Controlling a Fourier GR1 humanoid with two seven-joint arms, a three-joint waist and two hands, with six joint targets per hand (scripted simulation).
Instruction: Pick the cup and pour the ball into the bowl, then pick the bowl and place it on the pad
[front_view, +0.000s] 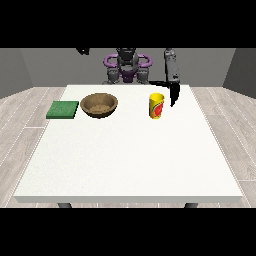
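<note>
A black hand (173, 94) at the view's right hangs in the upper right of the frame, just beside the yellow cup (156, 105) and slightly above it, its fingers pointing down and looking straight rather than curled, with nothing in them; whether it touches the cup cannot be told. The cup stands upright on the white table (130, 160), right of centre, a red and green mark on its side; the ball it is said to carry is not visible from here. The wooden bowl (99, 105) sits left of centre, well apart from the cup and apparently holding no ball, while the green pad (63, 109) lies flat just beside the bowl, at the left edge of the tabletop. The other hand (82, 50) shows only as a dark shape at the upper left, its fingers unreadable. By this evidence the job has barely begun: the cup is not yet lifted, and the pour and the bowl's move to the pad are all still ahead.
</note>
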